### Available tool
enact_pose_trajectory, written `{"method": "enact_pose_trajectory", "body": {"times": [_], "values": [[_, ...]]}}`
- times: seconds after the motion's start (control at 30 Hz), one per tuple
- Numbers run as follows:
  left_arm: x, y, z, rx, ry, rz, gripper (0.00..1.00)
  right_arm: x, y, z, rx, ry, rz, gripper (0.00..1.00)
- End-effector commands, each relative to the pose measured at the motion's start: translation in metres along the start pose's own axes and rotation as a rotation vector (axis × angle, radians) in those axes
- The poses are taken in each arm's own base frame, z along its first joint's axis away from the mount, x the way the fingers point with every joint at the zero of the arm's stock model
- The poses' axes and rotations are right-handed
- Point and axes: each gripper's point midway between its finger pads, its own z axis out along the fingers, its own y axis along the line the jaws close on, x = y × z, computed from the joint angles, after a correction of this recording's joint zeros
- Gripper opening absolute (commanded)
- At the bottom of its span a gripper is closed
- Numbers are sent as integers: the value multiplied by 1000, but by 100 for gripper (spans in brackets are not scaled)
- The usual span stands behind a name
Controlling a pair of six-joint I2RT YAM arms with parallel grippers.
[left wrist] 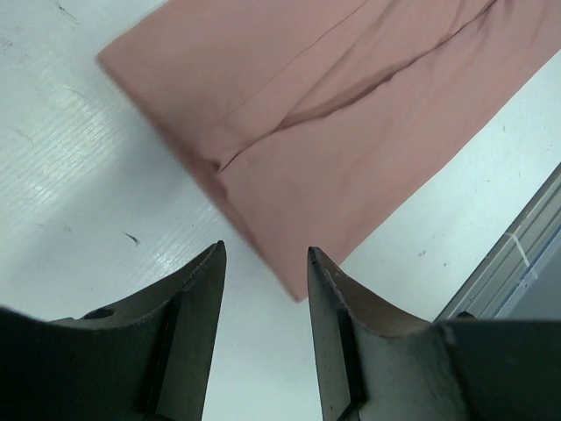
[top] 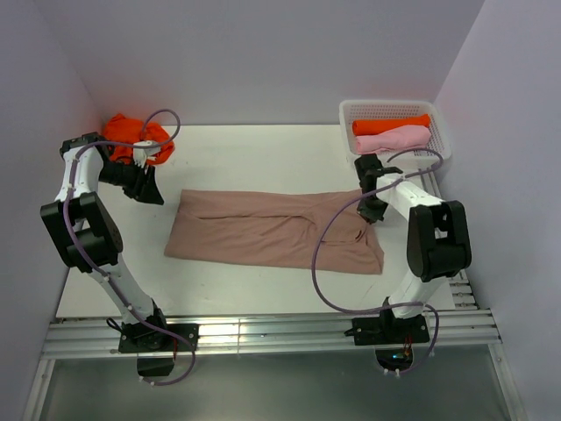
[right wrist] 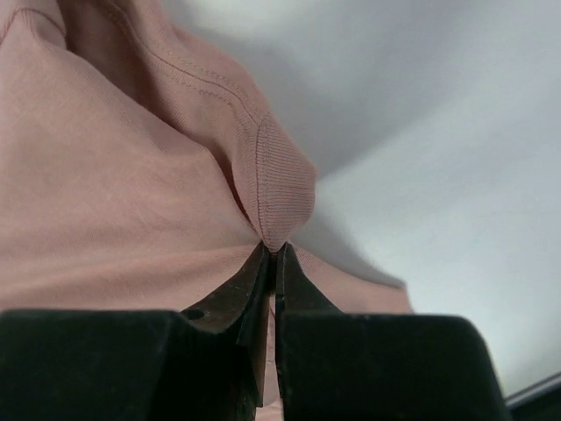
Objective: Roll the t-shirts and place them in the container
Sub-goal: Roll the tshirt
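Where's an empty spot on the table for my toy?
Two bare patches of table: the far strip between the orange t-shirt and the basket, and the near strip between the brown t-shirt and the rails. Crowded: both side edges, by the left gripper and right gripper.

Spread t-shirt [top: 272, 230] was plain dusty pinkish-brown. Crumpled t-shirt [top: 130, 132] was bright orange. Basket [top: 386, 107] was white mesh and held one orange roll [top: 392, 124] and one light pink roll [top: 393, 140]. Counter [top: 254, 162] was white.

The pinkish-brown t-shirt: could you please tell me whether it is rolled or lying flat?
Lying flat: the pinkish-brown t-shirt forms a long folded strip, with no roll begun.
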Motion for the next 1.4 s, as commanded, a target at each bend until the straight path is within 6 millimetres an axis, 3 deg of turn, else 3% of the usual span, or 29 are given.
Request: {"method": "enact_pose_trajectory", "body": {"times": [0.0, 0.43, 0.53, 0.57, 0.67, 0.83, 0.93, 0.97, 1.03, 1.07, 1.13, 1.23, 1.3, 1.37], "values": [[-13, -1, -17, -43, -31, 65, 48, -22, -32, 0, 105, -27, -8, 1], [-7, 5, -5, -12, -6, 22, 51, -58, -104, 15, 218, -3, 74, 4], [-6, 7, 0, -11, 0, 21, 52, -59, -112, 19, 216, 10, 92, 16], [-6, 8, 1, -14, -2, 24, 52, -59, -112, 19, 215, 12, 95, 27], [-11, 11, 9, -7, -13, 16, 53, -55, -113, 15, 207, 4, 118, 47], [-34, 10, 29, 31, -42, -2, 56, -50, -110, -12, 158, -66, 196, 54], [-56, 9, 43, 59, -85, -25, 59, -46, -79, -42, 39, -146, 230, 55], [-64, 6, 51, 67, -91, -25, 59, -34, -48, -59, -65, -160, 187, 55], [-80, 8, 68, 62, -110, -47, 60, -24, -12, -76, -185, -180, 201, 54], [-84, 7, 74, 63, -114, -51, 61, -7, 13, -89, -256, -181, 160, 54], [-93, 4, 90, 76, -118, -73, 61, 8, 56, -106, -396, -186, 167, 53], [-101, -1, 112, 82, -112, -103, 63, 43, 122, -131, -495, -162, 84, 52], [-106, 8, 128, 57, -114, -107, 63, 60, 150, -143, -519, -162, 35, 52], [-107, 8, 139, 60, -103, -123, 63, 89, 196, -162, -588, -139, -38, 52]]}}
